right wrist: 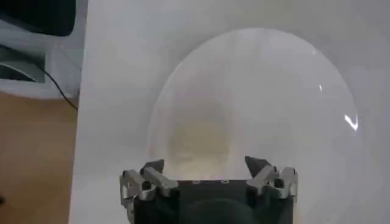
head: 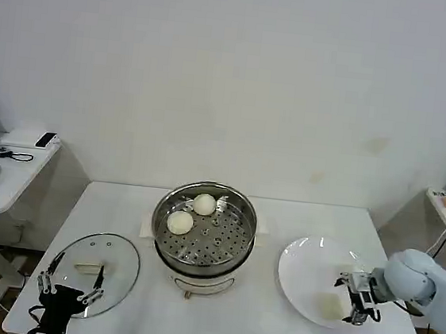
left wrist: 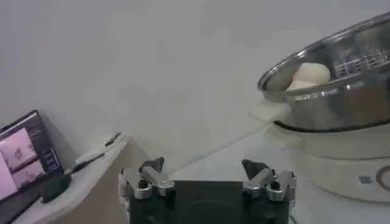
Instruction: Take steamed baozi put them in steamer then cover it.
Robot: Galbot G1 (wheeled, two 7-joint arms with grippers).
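**Two buns in, right tool down on the plate**

We see the steamer point(head: 204, 233) at centre frame on the counter point(head: 281, 221), uncovered, so the perforated tray is open for loading from above. Two buns point(head: 192, 214) sit on the tray toward its far-left side, just beside each other; that leaves the near and right part of the tray free for more.

Our right tool point(head: 359, 302) is low over the white plate point(head: 308, 264) at lower right of the head frame. In the right wrist view its fingers point(right wrist: 265, 173) stand apart, released, and a pale cream shape on the plate point(right wrist: 304, 91) lies ahead of them. Looks like a bun, but we cannot tell for certain. Our read: we're lining up a pick there, with the jaws spread to straddle it.

The lid point(head: 92, 269) lies flat on the counter at lower left, handle up, well clear of the steamer, parked so it doesn't block loading. Our left tool point(head: 71, 285) hovers high over the lid's near edge, fingers point(left wrist: 152, 179) spread and gripping nothing. Sensible standby: it's already up above the lid for the covering step, which isn't due yet.
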